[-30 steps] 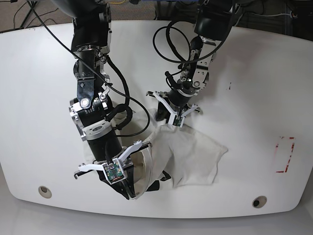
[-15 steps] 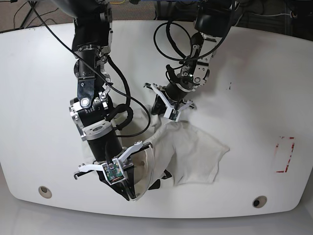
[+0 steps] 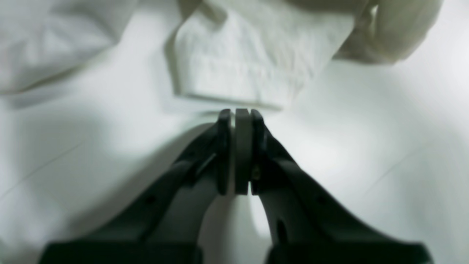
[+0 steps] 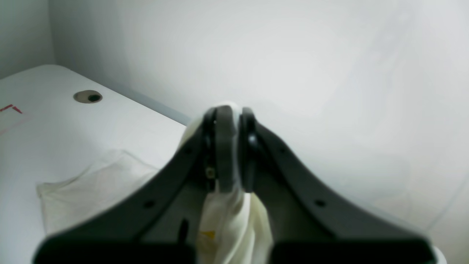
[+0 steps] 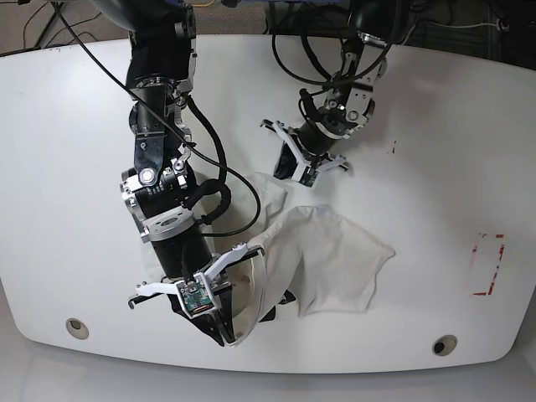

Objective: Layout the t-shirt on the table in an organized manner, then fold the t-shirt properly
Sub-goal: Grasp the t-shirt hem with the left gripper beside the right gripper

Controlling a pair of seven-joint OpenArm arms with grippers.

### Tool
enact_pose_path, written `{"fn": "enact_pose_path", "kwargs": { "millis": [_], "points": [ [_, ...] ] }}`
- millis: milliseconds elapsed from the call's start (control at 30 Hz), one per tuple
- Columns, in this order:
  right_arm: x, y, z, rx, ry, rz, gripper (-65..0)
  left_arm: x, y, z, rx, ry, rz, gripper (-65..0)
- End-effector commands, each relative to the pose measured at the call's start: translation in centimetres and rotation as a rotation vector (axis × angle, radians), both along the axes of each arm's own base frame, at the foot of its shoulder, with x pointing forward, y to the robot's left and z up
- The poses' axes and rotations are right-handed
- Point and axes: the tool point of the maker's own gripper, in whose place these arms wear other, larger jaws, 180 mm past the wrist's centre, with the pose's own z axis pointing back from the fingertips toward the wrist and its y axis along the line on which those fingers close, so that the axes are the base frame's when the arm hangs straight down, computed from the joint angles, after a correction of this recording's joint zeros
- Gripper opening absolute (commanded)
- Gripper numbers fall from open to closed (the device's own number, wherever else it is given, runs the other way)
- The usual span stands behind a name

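The table is bare on the far right and far left, so a gripper could pass there. The crumpled t-shirt fills the near middle. The right arm blocks the left middle. The left arm reaches over the far middle.

base overhead on table, wrist views close, sharing t-shirt

The right pincer holds the crumpled t-shirt near the table front edge
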Motion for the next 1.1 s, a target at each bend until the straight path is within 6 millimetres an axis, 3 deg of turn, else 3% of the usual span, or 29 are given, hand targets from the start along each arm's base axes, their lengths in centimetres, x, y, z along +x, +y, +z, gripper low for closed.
{"fn": "enact_pose_path", "kwargs": {
  "millis": [0, 133, 333, 467, 567, 667, 867, 933, 1067],
  "points": [
    [0.0, 0.0, 2.9, 0.024, -0.090, 0.006, -65.0, 0.8, 0.6, 2.6, -0.025, -0.081, 0.018, -65.0],
    [0.1, -0.2, 3.1, 0.022, -0.093, 0.003, -65.0, 0.4, 3.3, 3.8, -0.011, -0.115, 0.075, -65.0],
    [0.1, -0.1, 3.2, 0.022, -0.096, 0.004, -65.0, 0.3, 5.6, 4.7, 0.003, -0.140, 0.123, -65.0],
    [0.1, 0.0, 3.2, 0.021, -0.095, 0.006, -65.0, 0.3, 5.4, 4.7, 0.005, -0.141, 0.113, -64.6],
    [0.1, 0.1, 3.2, 0.024, -0.095, 0.008, -65.0, 0.1, 4.2, 4.8, -0.004, -0.143, 0.082, -63.3],
    [0.1, 0.1, 3.2, 0.024, -0.095, 0.008, -65.0, -0.4, 2.2, 4.9, -0.018, -0.142, 0.032, -52.9],
    [0.1, 0.1, 3.2, 0.024, -0.095, 0.008, -65.0, 0.6, -0.5, 6.0, -0.072, -0.156, 0.016, -21.8],
    [0.1, 0.1, 3.2, 0.024, -0.095, 0.008, -65.0, 0.9, -1.2, 5.7, -0.085, -0.145, 0.018, -18.3],
    [0.1, 0.1, 3.1, 0.023, -0.093, 0.009, -65.0, 1.8, -2.1, 5.5, -0.100, -0.134, 0.018, -20.1]
  ]
}}
